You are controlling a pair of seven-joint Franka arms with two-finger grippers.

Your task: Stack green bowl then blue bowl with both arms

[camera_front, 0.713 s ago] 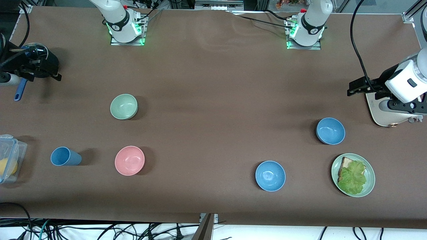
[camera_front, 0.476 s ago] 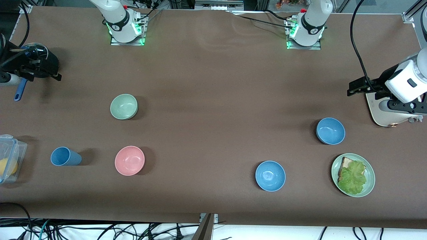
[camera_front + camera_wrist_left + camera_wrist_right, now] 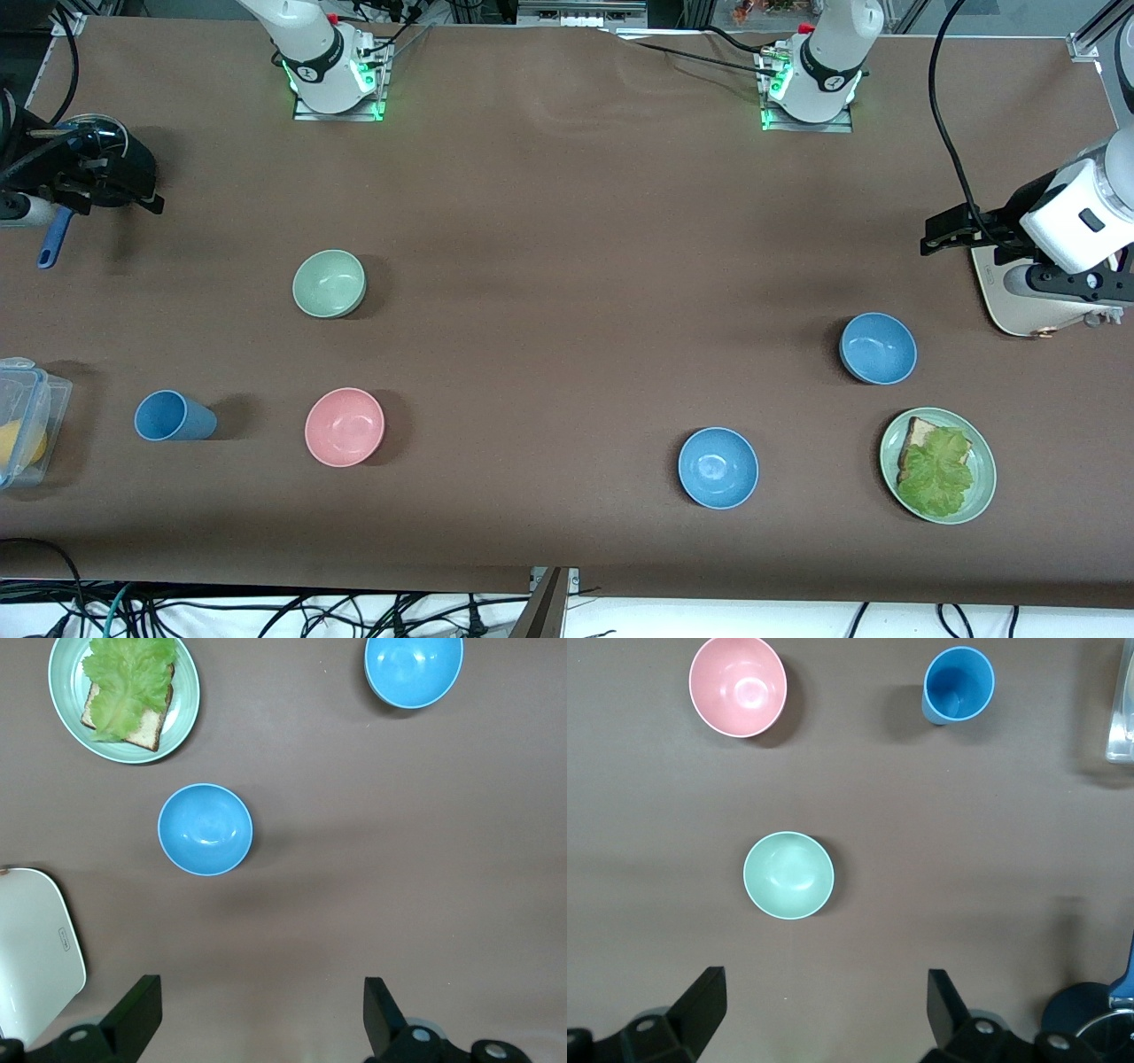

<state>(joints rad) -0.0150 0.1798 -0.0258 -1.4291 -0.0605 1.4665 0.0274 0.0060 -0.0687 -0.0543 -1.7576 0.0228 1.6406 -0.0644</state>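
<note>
The pale green bowl [image 3: 329, 283] stands upright and empty toward the right arm's end of the table; it also shows in the right wrist view [image 3: 788, 875]. The muted blue bowl [image 3: 877, 348] stands upright and empty toward the left arm's end, beside the sandwich plate; it shows in the left wrist view [image 3: 205, 829]. My right gripper [image 3: 111, 182] hangs open and empty at the table's edge, well apart from the green bowl [image 3: 824, 1014]. My left gripper [image 3: 952, 232] hangs open and empty over the table next to a white board, apart from the blue bowl [image 3: 257, 1019].
A brighter blue bowl [image 3: 718, 467] and a green plate [image 3: 982, 478] with bread and lettuce lie nearer the front camera. A pink bowl [image 3: 345, 426], a blue cup [image 3: 173, 416] and a clear box [image 3: 27, 421] stand nearer too. A white board [image 3: 1019, 310] and a blue-handled pot [image 3: 55, 237] lie under the grippers.
The left arm's wrist has stayed in place. The bowls and the right arm have not moved.
</note>
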